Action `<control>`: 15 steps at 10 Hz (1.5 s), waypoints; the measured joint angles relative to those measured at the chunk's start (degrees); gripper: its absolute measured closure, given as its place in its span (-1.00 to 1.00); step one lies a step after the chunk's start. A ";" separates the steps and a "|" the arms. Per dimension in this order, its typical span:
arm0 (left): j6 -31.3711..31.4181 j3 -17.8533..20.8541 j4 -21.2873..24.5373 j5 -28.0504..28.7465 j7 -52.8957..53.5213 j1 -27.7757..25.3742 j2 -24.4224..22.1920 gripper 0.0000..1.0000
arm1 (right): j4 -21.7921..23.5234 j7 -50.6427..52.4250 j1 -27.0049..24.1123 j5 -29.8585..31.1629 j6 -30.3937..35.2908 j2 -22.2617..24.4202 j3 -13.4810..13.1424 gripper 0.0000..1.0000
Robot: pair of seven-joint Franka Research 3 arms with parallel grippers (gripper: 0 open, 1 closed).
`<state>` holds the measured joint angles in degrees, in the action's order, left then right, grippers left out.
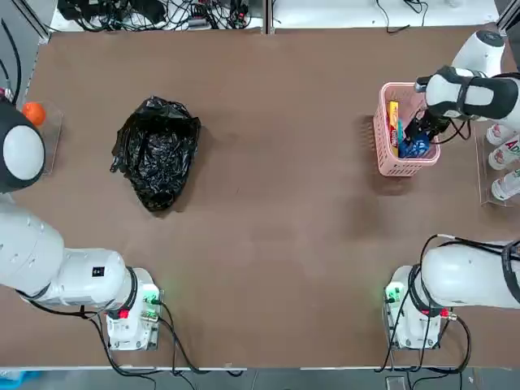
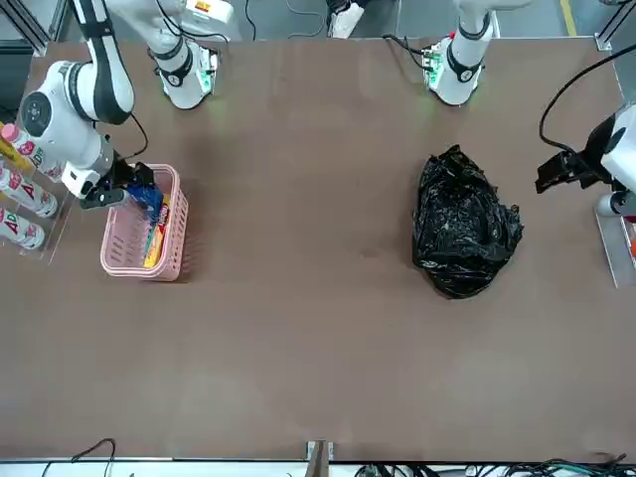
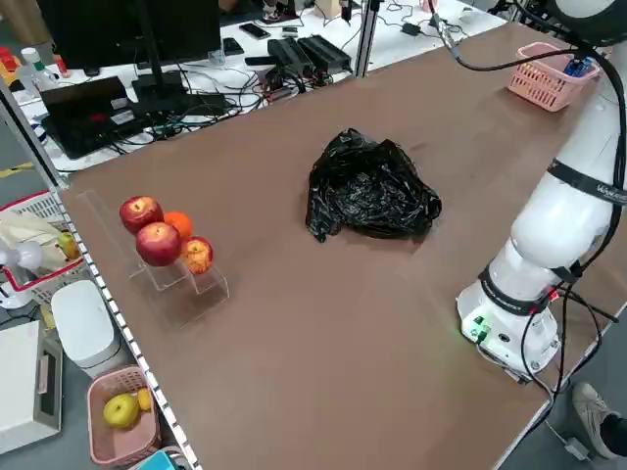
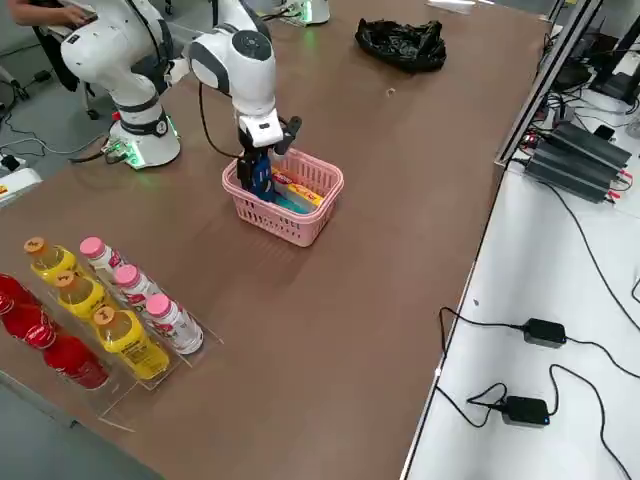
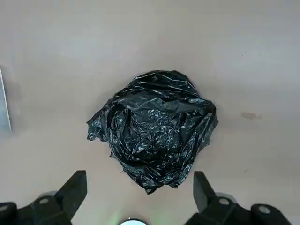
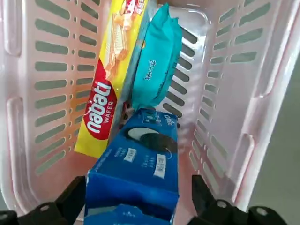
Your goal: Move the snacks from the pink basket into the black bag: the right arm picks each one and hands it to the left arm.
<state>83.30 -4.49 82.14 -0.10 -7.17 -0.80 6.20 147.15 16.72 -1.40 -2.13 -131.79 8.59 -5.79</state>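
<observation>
The right end effector (image 6: 136, 206) reaches down into the pink basket (image 1: 404, 166), open wide, one finger on each side of the blue cookie packet (image 6: 136, 178), not squeezing it. The yellow wafer packet (image 6: 110, 89) and the teal packet (image 6: 157, 65) lie beside it. The left end effector (image 5: 136, 197) hangs open and empty above the black bag (image 1: 157, 150) on the bench (image 1: 276, 244).

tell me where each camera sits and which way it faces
Top: overhead, looking down; both arm bases at bottom.
Front: across the table, facing the robot; glossy black plastic bag midway.
Left side: raised, fruit nearer than bag.
Right side: raised, bottles nearest.
Left wrist: open left gripper above the bag.
Right wrist: open right gripper astride the blue cookie packet.
Shared: top and front show basket and bag.
</observation>
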 joint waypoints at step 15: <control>-0.08 0.14 0.02 -1.42 3.78 -0.13 0.01 -1.00 | 0.52 0.02 0.44 -0.22 -0.55 0.14 0.06 -0.03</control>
<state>83.23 -4.36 82.16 -1.53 -3.39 -0.93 6.21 147.67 16.74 -0.96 -2.35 -132.34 8.73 -5.73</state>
